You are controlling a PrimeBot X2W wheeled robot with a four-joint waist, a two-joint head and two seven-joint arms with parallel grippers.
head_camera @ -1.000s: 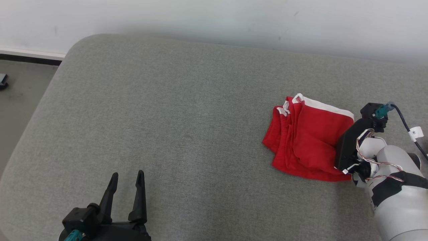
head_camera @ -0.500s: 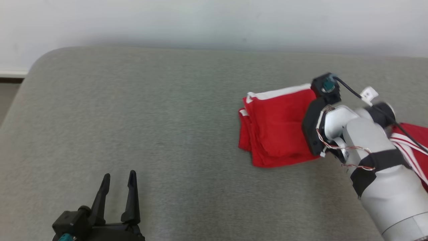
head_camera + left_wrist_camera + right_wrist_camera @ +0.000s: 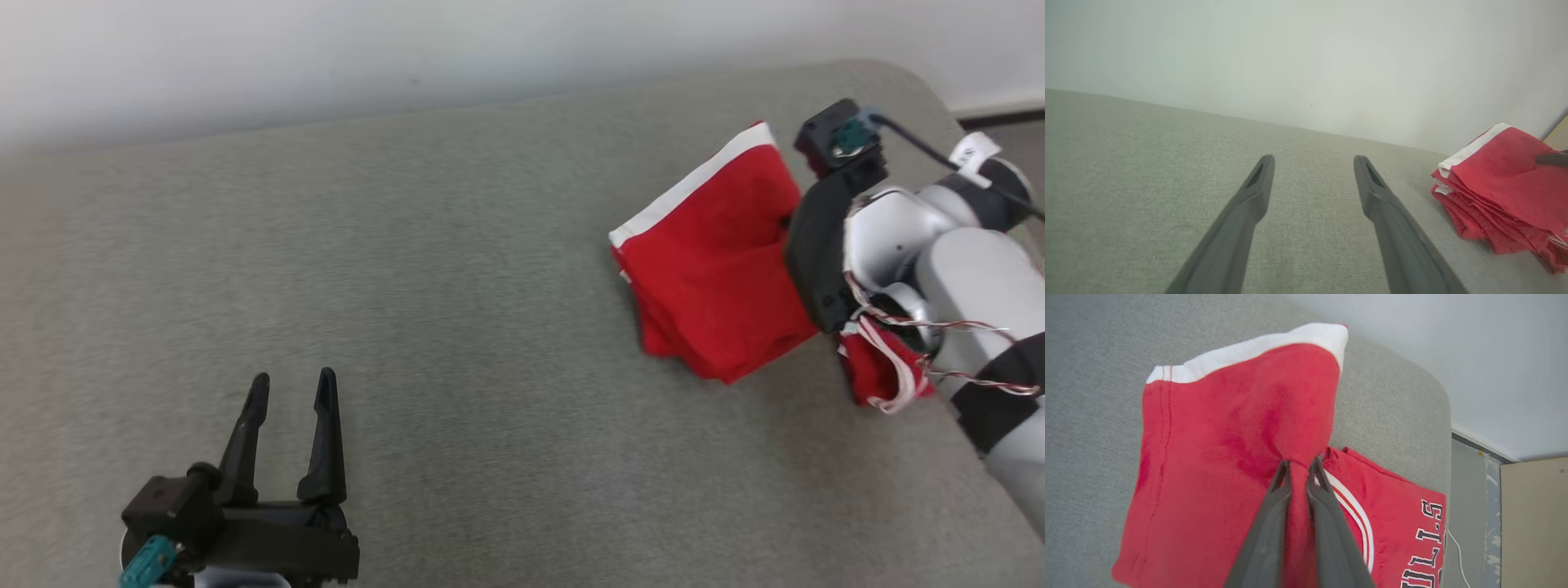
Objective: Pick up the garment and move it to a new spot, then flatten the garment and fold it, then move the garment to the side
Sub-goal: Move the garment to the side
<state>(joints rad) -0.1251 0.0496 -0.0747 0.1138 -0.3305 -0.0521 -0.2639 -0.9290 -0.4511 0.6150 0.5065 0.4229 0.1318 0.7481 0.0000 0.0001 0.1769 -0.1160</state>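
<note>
The garment (image 3: 710, 269) is a folded red piece with a white band along one edge. It hangs tilted just above the grey cushion (image 3: 408, 286), at the right of the head view. My right gripper (image 3: 1299, 463) is shut on a pinched bunch of its red cloth, and the folds (image 3: 1229, 437) spread away from the fingers. The right wrist housing (image 3: 824, 245) covers those fingers in the head view. My left gripper (image 3: 294, 380) stands open and holds nothing at the lower left. It (image 3: 1313, 161) is far from the garment (image 3: 1502, 179).
A second red piece, a jersey (image 3: 1404, 522) with white trim and lettering, lies flat under the held garment; part of the jersey (image 3: 882, 371) shows below my right arm. The cushion's rounded corner (image 3: 898, 77) and the floor (image 3: 1470, 498) are just beyond. A pale wall runs behind.
The head camera has swung to the right. My right gripper, still shut on the garment, has raised it off the cushion and tilted it, and it now hangs over the jersey. The left gripper stays open.
</note>
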